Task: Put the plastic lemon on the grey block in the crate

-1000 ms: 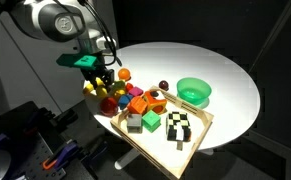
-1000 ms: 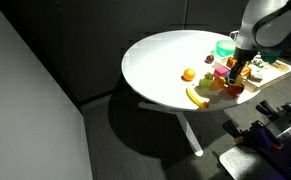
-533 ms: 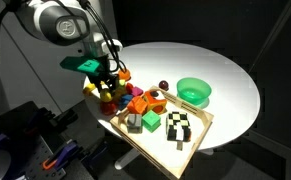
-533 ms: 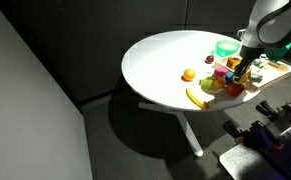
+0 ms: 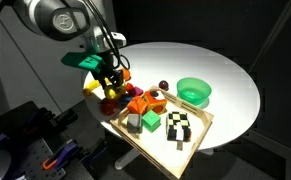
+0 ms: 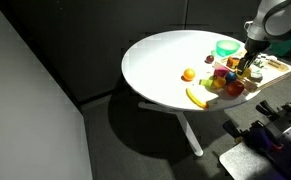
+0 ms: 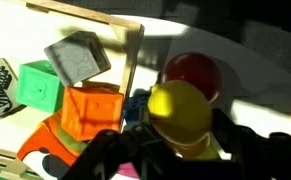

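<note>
In the wrist view my gripper (image 7: 180,140) is shut on the plastic lemon (image 7: 180,110), a yellow rounded fruit held between the dark fingers. The grey block (image 7: 77,57) lies inside the crate (image 7: 133,50), beyond its wooden rim, next to a green cube (image 7: 40,85). In an exterior view the gripper (image 5: 110,82) hangs over the toy pile just outside the crate (image 5: 203,122); the grey block (image 5: 134,125) sits in the crate's near corner. The lemon can be seen in both exterior views.
A red ball (image 7: 192,72) and an orange block (image 7: 90,115) lie right beside the lemon. A checkered block (image 5: 180,125) is in the crate. A green bowl (image 5: 194,92) stands behind it. A banana (image 6: 196,97) and an orange fruit (image 6: 188,74) lie on the white round table (image 6: 165,60).
The gripper has risen slightly and shifted a little toward the crate with the lemon in it.
</note>
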`<state>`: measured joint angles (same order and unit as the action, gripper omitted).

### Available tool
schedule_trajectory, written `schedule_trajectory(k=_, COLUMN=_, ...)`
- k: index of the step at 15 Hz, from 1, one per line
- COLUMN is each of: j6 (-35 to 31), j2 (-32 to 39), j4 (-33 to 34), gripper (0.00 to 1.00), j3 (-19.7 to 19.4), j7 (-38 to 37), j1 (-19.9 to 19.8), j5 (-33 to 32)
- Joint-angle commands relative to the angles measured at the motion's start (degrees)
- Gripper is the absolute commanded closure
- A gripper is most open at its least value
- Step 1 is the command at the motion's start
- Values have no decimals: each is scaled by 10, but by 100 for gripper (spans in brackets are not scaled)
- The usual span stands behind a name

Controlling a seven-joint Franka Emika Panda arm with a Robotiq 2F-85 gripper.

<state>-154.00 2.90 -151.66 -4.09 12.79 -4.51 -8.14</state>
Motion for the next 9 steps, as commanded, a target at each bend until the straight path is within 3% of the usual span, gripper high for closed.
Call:
schedule_trajectory(k=1, j6=-4, j2=-41, j4=-20, gripper=62, j3=-8, j7=9, j1=-7, j5=1)
schedule_trajectory(k=9, j6=-8, j2=-50, j4=-27, gripper=62, j3=-43, j7=31, j1=-33, j5=14)
